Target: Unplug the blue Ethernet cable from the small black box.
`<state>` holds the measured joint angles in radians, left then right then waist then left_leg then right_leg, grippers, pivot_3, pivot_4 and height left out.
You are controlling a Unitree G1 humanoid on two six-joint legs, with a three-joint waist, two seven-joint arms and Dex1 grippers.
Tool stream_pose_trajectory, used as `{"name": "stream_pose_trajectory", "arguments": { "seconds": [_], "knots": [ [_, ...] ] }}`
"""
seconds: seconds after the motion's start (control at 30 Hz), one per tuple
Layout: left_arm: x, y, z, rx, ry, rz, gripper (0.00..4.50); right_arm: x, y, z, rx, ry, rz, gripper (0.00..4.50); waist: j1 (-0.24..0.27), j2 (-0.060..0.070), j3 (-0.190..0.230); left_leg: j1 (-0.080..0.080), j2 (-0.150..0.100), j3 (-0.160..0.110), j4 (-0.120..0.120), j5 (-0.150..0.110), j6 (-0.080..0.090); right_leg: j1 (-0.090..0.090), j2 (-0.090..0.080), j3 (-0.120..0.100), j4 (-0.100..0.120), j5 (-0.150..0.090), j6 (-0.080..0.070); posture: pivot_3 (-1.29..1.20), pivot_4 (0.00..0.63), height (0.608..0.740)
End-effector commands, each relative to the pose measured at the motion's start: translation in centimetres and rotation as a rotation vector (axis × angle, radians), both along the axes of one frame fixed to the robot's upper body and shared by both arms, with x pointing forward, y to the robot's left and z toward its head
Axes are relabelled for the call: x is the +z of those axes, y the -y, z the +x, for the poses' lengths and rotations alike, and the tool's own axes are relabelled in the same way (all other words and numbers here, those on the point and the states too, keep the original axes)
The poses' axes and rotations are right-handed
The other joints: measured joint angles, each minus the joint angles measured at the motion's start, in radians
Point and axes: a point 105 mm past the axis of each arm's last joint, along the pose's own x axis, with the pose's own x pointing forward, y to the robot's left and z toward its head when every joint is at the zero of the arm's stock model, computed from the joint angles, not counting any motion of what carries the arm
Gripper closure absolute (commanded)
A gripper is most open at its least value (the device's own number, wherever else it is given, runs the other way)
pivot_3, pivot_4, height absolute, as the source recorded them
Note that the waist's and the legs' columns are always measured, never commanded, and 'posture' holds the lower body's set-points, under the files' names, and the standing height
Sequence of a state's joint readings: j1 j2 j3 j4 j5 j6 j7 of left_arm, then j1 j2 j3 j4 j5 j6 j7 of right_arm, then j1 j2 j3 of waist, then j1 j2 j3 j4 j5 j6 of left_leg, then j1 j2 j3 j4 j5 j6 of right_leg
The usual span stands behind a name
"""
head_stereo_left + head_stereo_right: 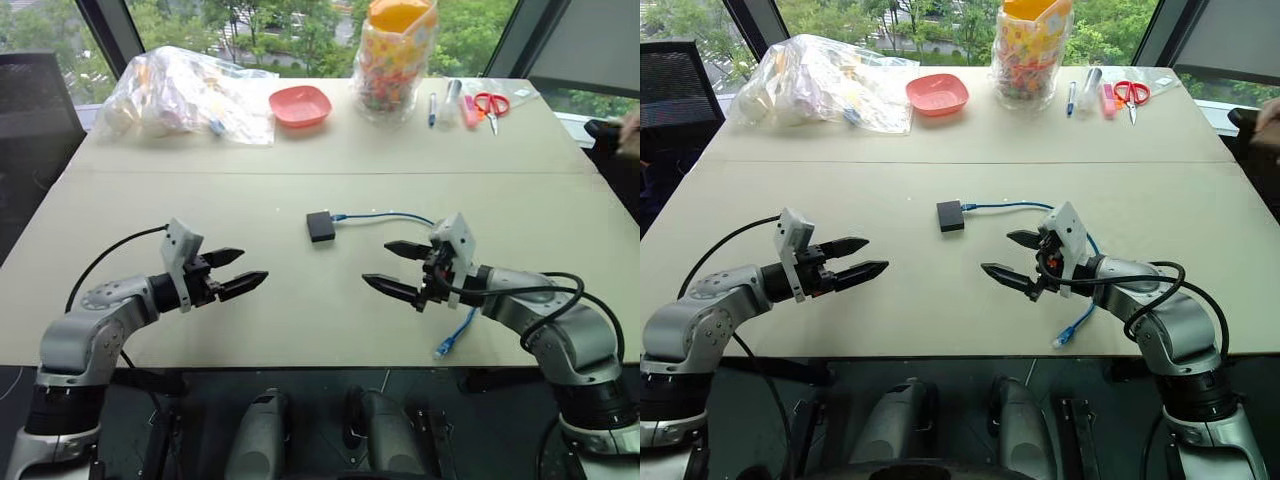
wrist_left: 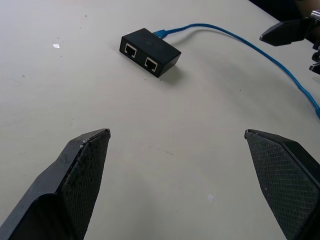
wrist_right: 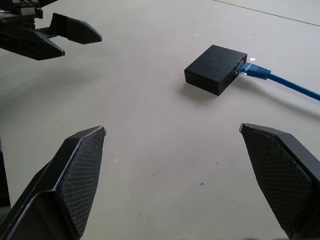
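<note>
Sitting flat near the middle of the beige counter (image 1: 300,330), the small black box (image 1: 321,226) has the blue Ethernet cable (image 1: 385,215) plugged into its side facing the robot's right. The left wrist view shows two empty ports on another side of the box. From the plug the cable runs right across the counter, curves behind the right gripper (image 1: 397,266), and comes down toward the near counter edge, ending in a loose blue plug (image 1: 441,350) just at that edge.

Both grippers hover above the counter, on either side of the box and nearer the robot than it, tips angled inward toward each other. Left gripper (image 1: 235,270): fingers (image 2: 82,170) spread wide, nothing between them, holding nothing. Box lies ahead of and apart from these fingers, no contact. Right gripper: fingers (image 3: 75,172) also spread wide and empty; box ahead of them, well clear, with the plugged end of the cable on the box's far side from the left gripper. The cable passes close by the right gripper, but whether it touches cannot be told.

Along the far edge of the counter: clear plastic bag (image 1: 185,92) of mixed items, a pink dish (image 1: 300,104), a clear bag with a yellow top (image 1: 396,55), pens (image 1: 441,102), red-handled scissors (image 1: 490,105).
</note>
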<state>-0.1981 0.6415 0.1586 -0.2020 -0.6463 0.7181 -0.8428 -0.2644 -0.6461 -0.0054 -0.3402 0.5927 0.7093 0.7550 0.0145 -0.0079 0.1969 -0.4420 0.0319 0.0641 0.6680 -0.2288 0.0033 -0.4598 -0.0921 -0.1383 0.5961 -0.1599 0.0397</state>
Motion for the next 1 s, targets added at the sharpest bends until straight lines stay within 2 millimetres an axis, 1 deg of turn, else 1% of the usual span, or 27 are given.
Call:
{"name": "stream_pose_trajectory", "arguments": {
  "seconds": [0.03, 0.27, 0.43, 0.53, 0.57, 0.63, 0.7, 0.77, 0.83, 0.9, 1.0],
  "knots": [
    [1.5, -0.1, -0.1, -0.014, 0.043, -0.036, 0.02, 1.0, -0.2, 0.1, 0.016, 0.05, 0.009, 0.0, 0.0, 0.0, 0.0, 0.0, 0.0, 0.0, 0.0, 0.0, 0.0, 0.0, 0.0, 0.0, 0.0, 0.0, 0.0, 0.0, 0.15, 0.74],
    [1.2, -0.3, 0.0, -0.035, 0.038, 0.007, 0.02, 1.1, -0.2, 0.2, 0.011, 0.056, 0.01, 0.0, 0.0, 0.0, 0.0, 0.0, 0.0, 0.0, 0.0, 0.0, 0.0, 0.0, 0.0, 0.0, 0.0, 0.0, 0.0, 0.0, 0.15, 0.74],
    [1.5, -0.5, 0.7, -0.022, 0.064, 0.024, 0.02, 1.0, -0.3, 0.3, 0.006, 0.064, 0.01, 0.0, 0.0, 0.0, 0.0, 0.0, 0.0, 0.0, 0.0, 0.0, 0.0, 0.0, 0.0, 0.0, 0.0, 0.0, 0.0, 0.0, 0.15, 0.74],
    [1.7, -0.8, 1.4, -0.034, 0.094, 0.072, 0.02, 1.0, -0.6, 1.4, 0.001, 0.092, 0.009, 0.0, 0.0, 0.0, 0.0, 0.0, 0.0, 0.0, 0.0, 0.0, 0.0, 0.0, 0.0, 0.0, 0.0, 0.0, 0.0, 0.0, 0.15, 0.74],
    [1.8, -0.9, 1.7, -0.04, 0.103, 0.082, 0.02, 0.9, -0.7, 2.0, -0.002, 0.103, -0.003, 0.0, -0.001, 0.0, 0.0, 0.0, 0.0, 0.001, 0.0, 0.0, 0.0, 0.0, 0.0, 0.0, 0.0, 0.0, 0.0, 0.0, 0.15, 0.74],
    [3.0, -1.4, 2.7, -0.05, 0.13, 0.088, 0.02, 0.3, -1.3, 4.5, 0.013, 0.134, -0.076, 0.0, -0.004, 0.0, 0.0, 0.001, 0.0, 0.001, 0.0, 0.0, 0.0, 0.0, 0.001, 0.0, 0.001, 0.001, -0.001, 0.0, 0.15, 0.74],
    [4.1, -1.6, 3.2, -0.077, 0.142, 0.092, 0.02, 0.1, -1.8, 7.2, 0.021, 0.152, -0.117, 0.0, -0.008, -0.001, 0.0, 0.0, 0.0, 0.004, 0.002, 0.0, 0.0, -0.001, 0.003, 0.0, 0.0, 0.002, -0.002, 0.0, 0.15, 0.74],
    [4.6, -1.8, 2.9, -0.104, 0.133, 0.105, 0.02, 0.0, -2.3, 9.6, 0.015, 0.159, -0.13, 0.0, -0.013, -0.001, 0.0, 0.001, 0.001, 0.007, 0.002, 0.001, 0.0, -0.001, 0.004, 0.001, 0.0, 0.003, -0.004, 0.0, 0.15, 0.74],
    [4.6, -2.0, 2.7, -0.108, 0.128, 0.116, 0.02, -0.3, -2.7, 11.5, 0.005, 0.163, -0.154, 0.0, -0.023, -0.001, 0.0, 0.002, 0.001, 0.007, 0.001, 0.001, 0.0, -0.002, 0.005, 0.002, 0.002, 0.003, -0.004, 0.0, 0.15, 0.74],
    [4.4, -2.0, 2.4, -0.096, 0.128, 0.118, 0.02, -0.6, -3.2, 12.9, -0.01, 0.162, -0.175, 0.0, -0.025, -0.001, 0.0, 0.001, 0.001, 0.008, -0.002, 0.001, 0.0, -0.003, 0.005, 0.003, 0.002, 0.005, -0.001, 0.0, 0.15, 0.74],
    [3.8, -1.8, 1.8, -0.075, 0.127, 0.111, 0.02, -1.5, -4.0, 14.1, -0.014, 0.152, -0.247, 0.0, -0.029, -0.001, 0.0, 0.0, 0.0, 0.01, -0.002, 0.001, 0.0, -0.004, 0.005, 0.005, 0.003, 0.006, -0.001, 0.0, 0.15, 0.74]
  ]
}}
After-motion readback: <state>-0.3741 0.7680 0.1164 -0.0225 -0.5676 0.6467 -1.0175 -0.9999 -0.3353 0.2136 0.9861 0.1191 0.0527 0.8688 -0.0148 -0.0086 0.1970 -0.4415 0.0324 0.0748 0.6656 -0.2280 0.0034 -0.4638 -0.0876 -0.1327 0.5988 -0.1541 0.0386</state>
